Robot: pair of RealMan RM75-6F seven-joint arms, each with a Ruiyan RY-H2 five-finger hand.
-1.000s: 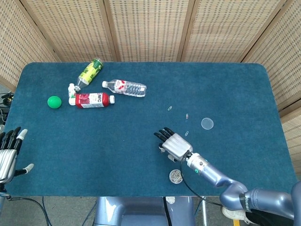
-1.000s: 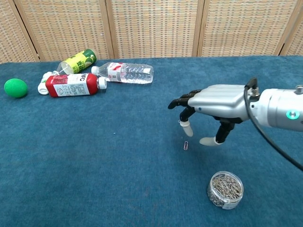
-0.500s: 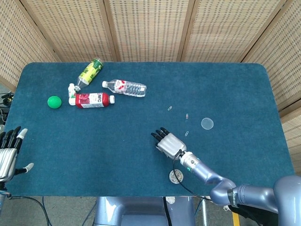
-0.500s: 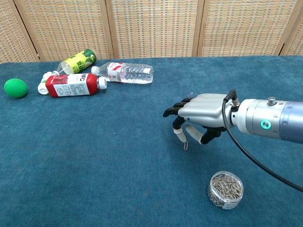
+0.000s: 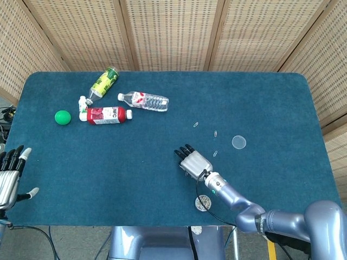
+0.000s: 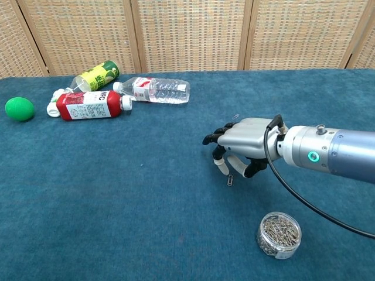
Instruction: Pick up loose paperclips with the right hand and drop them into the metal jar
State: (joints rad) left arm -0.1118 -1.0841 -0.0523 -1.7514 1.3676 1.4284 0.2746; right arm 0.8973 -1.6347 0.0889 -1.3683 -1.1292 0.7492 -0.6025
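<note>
My right hand (image 5: 191,162) (image 6: 241,147) hovers low over the blue cloth, palm down, fingers curled downward. In the chest view one paperclip (image 6: 230,180) lies flat on the cloth just below the white fingertips (image 6: 221,167), apart from them; the hand hides it in the head view. Three more paperclips (image 5: 215,154) (image 5: 216,132) (image 5: 196,124) lie to the hand's right and beyond it. The metal jar (image 5: 203,203) (image 6: 279,235), filled with clips, stands near the front edge, close to my right forearm. My left hand (image 5: 12,174) hovers at the table's left edge, fingers spread and holding nothing.
A clear round lid (image 5: 238,142) lies right of the clips. At the far left sit a green bottle (image 5: 104,82), a water bottle (image 5: 144,100), a red bottle (image 5: 107,115) and a green ball (image 5: 63,117).
My right hand has dropped lower and shifted slightly left, with thumb and fingers drawing in over the paperclip. The clip has not moved, and neither has the left hand.
</note>
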